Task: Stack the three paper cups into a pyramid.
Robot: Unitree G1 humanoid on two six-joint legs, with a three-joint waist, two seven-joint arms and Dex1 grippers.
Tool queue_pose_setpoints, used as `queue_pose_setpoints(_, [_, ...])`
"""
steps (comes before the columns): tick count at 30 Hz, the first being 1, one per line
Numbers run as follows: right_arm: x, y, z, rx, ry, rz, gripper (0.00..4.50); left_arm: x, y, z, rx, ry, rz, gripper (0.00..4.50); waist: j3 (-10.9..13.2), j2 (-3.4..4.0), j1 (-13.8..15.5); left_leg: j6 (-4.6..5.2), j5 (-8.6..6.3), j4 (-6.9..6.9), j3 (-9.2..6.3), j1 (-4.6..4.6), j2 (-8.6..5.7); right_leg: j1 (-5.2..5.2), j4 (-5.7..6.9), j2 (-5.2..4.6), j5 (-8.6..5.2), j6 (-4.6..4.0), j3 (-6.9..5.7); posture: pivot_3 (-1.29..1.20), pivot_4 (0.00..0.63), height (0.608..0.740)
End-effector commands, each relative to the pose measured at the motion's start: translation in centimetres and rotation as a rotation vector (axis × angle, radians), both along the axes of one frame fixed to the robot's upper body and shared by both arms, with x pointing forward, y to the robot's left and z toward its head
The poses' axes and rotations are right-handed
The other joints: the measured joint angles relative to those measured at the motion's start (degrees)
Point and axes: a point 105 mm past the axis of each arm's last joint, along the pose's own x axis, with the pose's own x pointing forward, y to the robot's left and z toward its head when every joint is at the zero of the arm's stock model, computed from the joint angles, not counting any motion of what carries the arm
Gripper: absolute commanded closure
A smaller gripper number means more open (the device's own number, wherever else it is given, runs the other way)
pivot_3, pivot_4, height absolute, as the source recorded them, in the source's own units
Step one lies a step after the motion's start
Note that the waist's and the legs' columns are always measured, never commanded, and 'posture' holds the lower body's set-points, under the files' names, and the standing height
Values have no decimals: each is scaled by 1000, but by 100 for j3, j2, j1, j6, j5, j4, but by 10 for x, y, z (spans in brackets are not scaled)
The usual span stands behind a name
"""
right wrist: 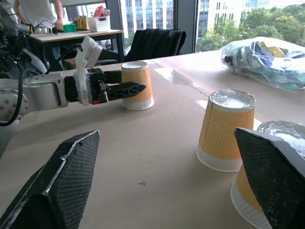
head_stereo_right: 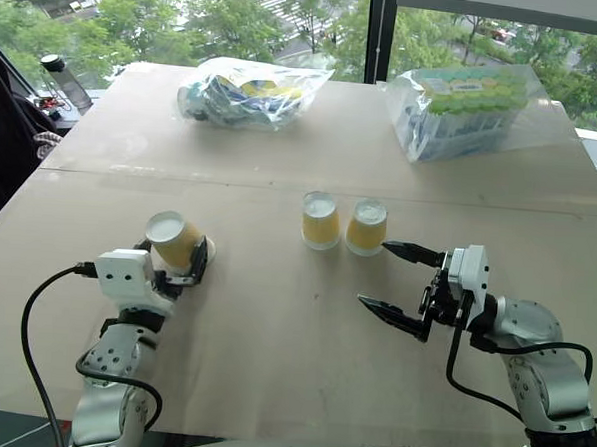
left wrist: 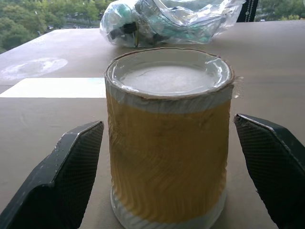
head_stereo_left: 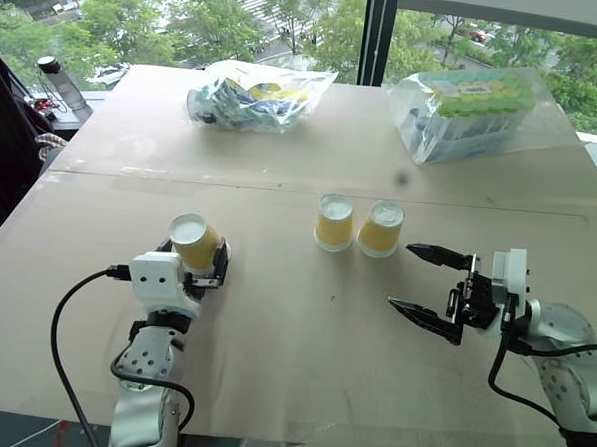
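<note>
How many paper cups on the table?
3. Two cups stand upside down, side by side, mid-table; a third cup stands upside down between the open left hand's fingers.

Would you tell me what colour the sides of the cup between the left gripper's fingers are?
Yellow-orange with a wavy embossed pattern; the cup shows this best in the left wrist view.

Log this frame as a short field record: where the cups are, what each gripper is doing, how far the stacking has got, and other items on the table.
base cups: two paper cups upside down, side by side at mid-table
third cup: lone cup upside down, apart on the left
left gripper: open, fingers either side of the lone cup, not touching
right gripper: open, empty, beside the pair
pyramid: not started
other: two plastic bags at the table's far side
</note>
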Motion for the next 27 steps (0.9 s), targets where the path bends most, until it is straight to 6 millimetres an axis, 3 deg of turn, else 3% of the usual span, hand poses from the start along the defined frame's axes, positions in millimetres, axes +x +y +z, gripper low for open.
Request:
queue_pose_setpoints(1, [-6,2,11,24,-58,1,12,2,-1,7,-6,-48,-2,247,0,0,-2,0,0,0,0,0,-1,0,1,-1,0,0,0,0,150,740])
queue_pose_setpoints(6, [-7,1,10,28,-55,-9,0,5,2,9,-4,-66,19,1921,0,0,-2,-1,0,0,-1,1,-1,0,3,-4,0,0,5,0,150,740])
queue_pose_setpoints(11, [-7,-4,12,31,-65,-42,0,18,-9,24,4,-83,-87,1921,0,0,3,-1,1,0,-5,0,-2,0,7,-4,0,0,3,0,150,740])
queue_pose_setpoints(16, [-1,-26,19,88,-69,-175,0,47,-53,89,27,-201,-434,1921,0,0,41,-4,2,18,-31,-13,-11,0,20,7,0,0,-19,0,150,740])
queue_pose_setpoints(20, [0,-48,17,99,-101,-315,0,56,-101,131,27,-238,-787,1921,0,1,9,-26,15,23,-30,-11,-21,4,23,13,1,1,-14,0,150,740])
queue_pose_setpoints(27, [-14,-51,22,144,-140,-356,0,69,-154,139,91,-186,-1052,1921,1,10,-33,-30,17,22,-34,0,-30,0,23,36,0,4,4,0,150,740])
